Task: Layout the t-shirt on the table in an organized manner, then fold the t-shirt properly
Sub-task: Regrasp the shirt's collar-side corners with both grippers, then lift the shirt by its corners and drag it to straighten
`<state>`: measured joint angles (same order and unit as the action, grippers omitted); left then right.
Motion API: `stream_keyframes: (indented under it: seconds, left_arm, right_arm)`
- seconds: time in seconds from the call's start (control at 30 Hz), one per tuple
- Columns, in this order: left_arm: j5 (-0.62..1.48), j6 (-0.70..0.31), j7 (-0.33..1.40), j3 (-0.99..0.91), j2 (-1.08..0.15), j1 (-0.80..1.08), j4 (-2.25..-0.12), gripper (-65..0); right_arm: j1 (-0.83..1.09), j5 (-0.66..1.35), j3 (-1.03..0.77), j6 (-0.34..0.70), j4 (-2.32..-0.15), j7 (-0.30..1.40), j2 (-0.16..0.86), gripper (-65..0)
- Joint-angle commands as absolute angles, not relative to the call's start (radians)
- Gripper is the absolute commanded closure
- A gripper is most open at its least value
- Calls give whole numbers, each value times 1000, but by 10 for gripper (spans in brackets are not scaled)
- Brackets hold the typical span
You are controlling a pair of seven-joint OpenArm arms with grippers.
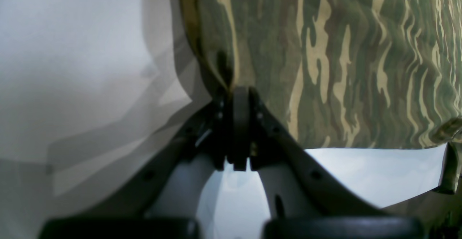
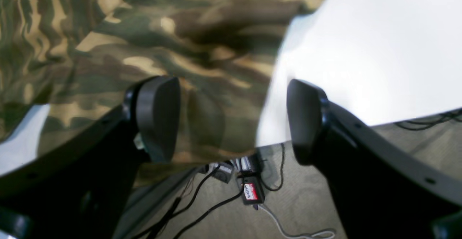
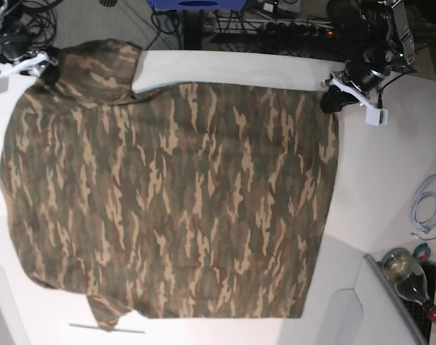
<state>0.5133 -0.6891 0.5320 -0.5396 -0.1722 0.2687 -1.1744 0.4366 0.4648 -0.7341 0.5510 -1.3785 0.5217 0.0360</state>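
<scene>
The camouflage t-shirt (image 3: 175,194) lies spread nearly flat across the white table (image 3: 391,165). At its far right corner, my left gripper (image 3: 332,99) is shut on the cloth. In the left wrist view the jaws (image 1: 240,92) pinch the t-shirt (image 1: 343,62) at its edge, with bare table (image 1: 72,51) to the left. My right gripper (image 3: 47,63) is at the far left corner. In the right wrist view it (image 2: 232,118) stands open above the t-shirt (image 2: 108,33), whose edge runs between the fingers (image 2: 158,116) near the table (image 2: 379,44) edge.
Cables and a power strip (image 2: 249,188) lie on the floor past the table's far edge. A glass bottle (image 3: 409,277) and a coiled white cable (image 3: 427,212) sit off the table's right side. A raised white panel (image 3: 351,316) is at the near right.
</scene>
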Motion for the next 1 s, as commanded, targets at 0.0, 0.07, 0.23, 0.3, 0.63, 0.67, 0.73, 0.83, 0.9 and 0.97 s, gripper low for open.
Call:
stream_keyframes:
  seconds: [0.0,0.07,0.23,0.3,0.63,0.67,0.73,0.83,0.9,0.97]
  left_arm:
    - [509,-688,536,-544,-185,272,-1187,0]
    - [509,-688,536,-544,-185,272,-1187,0]
    - [509,-688,538,-545,-186,275,-1213,0]
    - [509,-688,538,-545,-186,280,-1237,0]
    - [509,-679,541,-547,-197,308,-1282,0]
    - [509,-659,541,-547,-197,321,-1314,0]
    - [510,-618,541,-547,-197,354,-1377,0]
    - [513,-590,541,-547,-199,390,-1468,0]
    - [515,-590,542,-547,-199,404,-1515,0]
    - [516,-590,542,-547,-194,406,-1544,0]
  right_arm:
    - [441,469,-734,559,-1385,521,39,-429]
    - [443,469,-694,559,-1382,519,41,-426]
    - [456,469,-631,559,-1386,522,38,-387]
    - [458,470,-618,559,-1388,522,36,-306]
    - [495,473,-622,552,-1500,550,36,-8]
    - [499,475,-622,552,-1535,579,35,-6]
    - [516,473,-622,552,-1598,630,22,-6]
    - [535,472,-624,552,-1692,687,15,-6]
    - [535,470,-624,550,-1735,717,10,-6]
    - [526,470,-622,533,-1765,756,10,-6]
